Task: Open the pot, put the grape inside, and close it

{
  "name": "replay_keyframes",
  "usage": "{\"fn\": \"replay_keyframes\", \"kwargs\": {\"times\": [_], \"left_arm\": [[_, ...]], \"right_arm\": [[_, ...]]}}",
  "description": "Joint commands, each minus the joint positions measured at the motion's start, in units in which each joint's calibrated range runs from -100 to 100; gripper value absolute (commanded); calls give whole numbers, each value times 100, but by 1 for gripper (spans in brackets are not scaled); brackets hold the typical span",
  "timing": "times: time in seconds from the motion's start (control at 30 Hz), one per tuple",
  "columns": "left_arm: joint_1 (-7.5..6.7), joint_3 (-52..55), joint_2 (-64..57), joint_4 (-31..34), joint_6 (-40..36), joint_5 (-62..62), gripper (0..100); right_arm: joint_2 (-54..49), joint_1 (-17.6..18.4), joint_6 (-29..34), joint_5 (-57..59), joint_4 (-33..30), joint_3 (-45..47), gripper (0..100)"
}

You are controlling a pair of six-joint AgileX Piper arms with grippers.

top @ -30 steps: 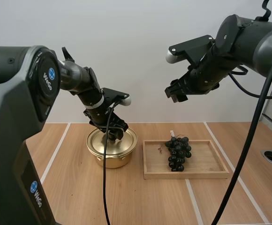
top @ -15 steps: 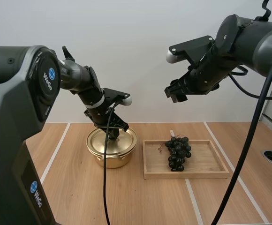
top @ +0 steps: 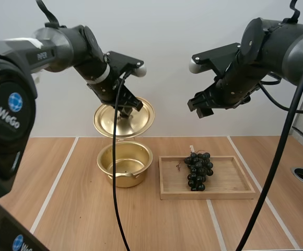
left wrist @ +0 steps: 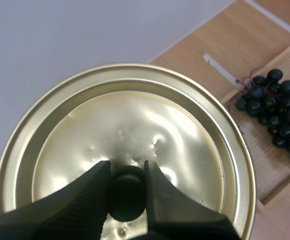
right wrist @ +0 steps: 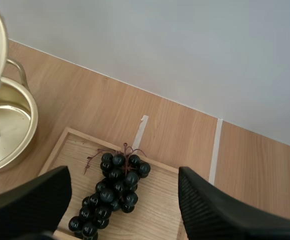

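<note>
High view: upper left, left jaws held the lid (top: 124, 117) above the open pot (top: 125, 164); grapes (top: 198, 171) lay on the tray (top: 230, 183), centre right.
Left wrist: only the small knob (left wrist: 126, 192) was pinched, so the tilted lid could slip and drop.
Right wrist: right jaws gaped wide above the grapes.

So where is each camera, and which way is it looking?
High view: behind and above both arms, facing forward and down at pot and wooden tray.
Left wrist view: on left arm, facing the lid; left fingers pinch its knob.
Right wrist view: on right arm, facing down; open right fingers show.
All share the grapes.
</note>
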Motion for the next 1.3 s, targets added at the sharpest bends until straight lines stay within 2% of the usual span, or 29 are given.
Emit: {"fn": "replay_keyframes", "kwargs": {"times": [0.0,0.3,0.83,1.27], "left_arm": [[-11,-285,-473,-88,-170,62,0],[-11,-881,-1596,-88,-302,-69,0],[-11,-901,-3129,-88,-508,-292,0],[-11,-909,-3514,-665,-508,-52,0]], "right_arm": [[-20,10,122,40,-122,-49,100],[640,10,247,155,-152,-49,100],[2072,10,472,-95,-152,-49,100],[2901,10,494,-395,-96,-49,100]]}}
